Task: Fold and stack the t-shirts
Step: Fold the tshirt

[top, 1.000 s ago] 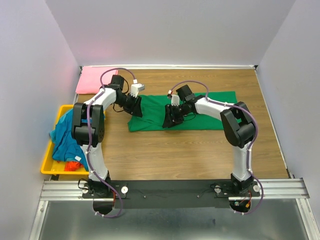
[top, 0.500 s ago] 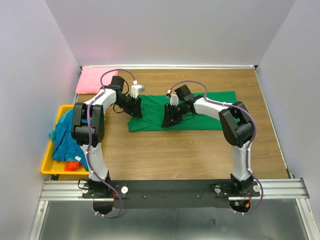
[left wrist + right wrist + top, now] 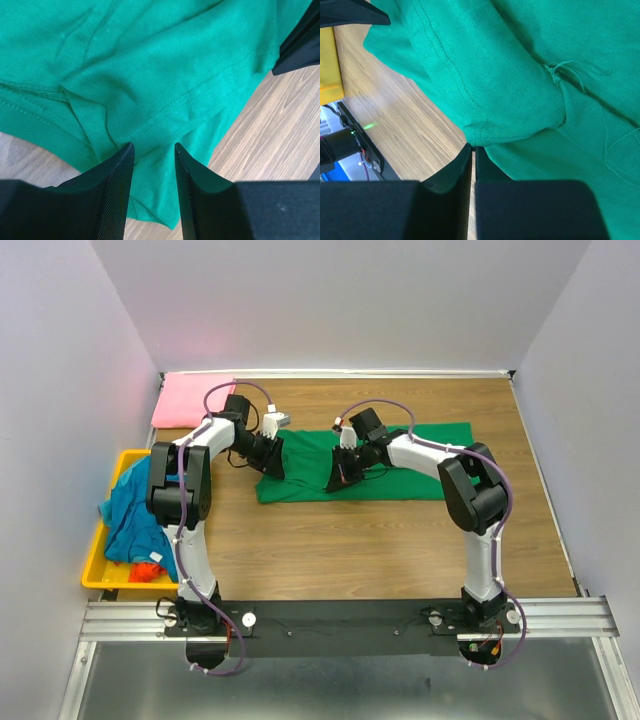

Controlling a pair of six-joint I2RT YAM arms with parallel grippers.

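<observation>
A bright green t-shirt [image 3: 420, 455] lies spread across the middle of the wooden table. My left gripper [image 3: 271, 464] is at its left end. In the left wrist view that gripper [image 3: 152, 150] is open, with its fingers astride the green cloth [image 3: 150, 60] near a hemmed edge. My right gripper [image 3: 337, 480] is at the shirt's near edge, left of centre. In the right wrist view its jaws [image 3: 472, 146] are pressed almost together on a hemmed fold of the green cloth [image 3: 520, 75]. A pink t-shirt [image 3: 192, 400] lies folded at the back left. A teal-blue t-shirt [image 3: 128, 508] is heaped in the bin over a bit of orange-red cloth [image 3: 150, 570].
A yellow plastic bin [image 3: 100, 575] stands at the table's left edge beside the left arm. White walls close in the table at the back and on both sides. Bare wood [image 3: 350, 550] lies between the green shirt and the arm bases.
The right gripper's jaws have closed onto the green cloth's fold and it has edged slightly left. The left gripper has barely shifted and stays open.
</observation>
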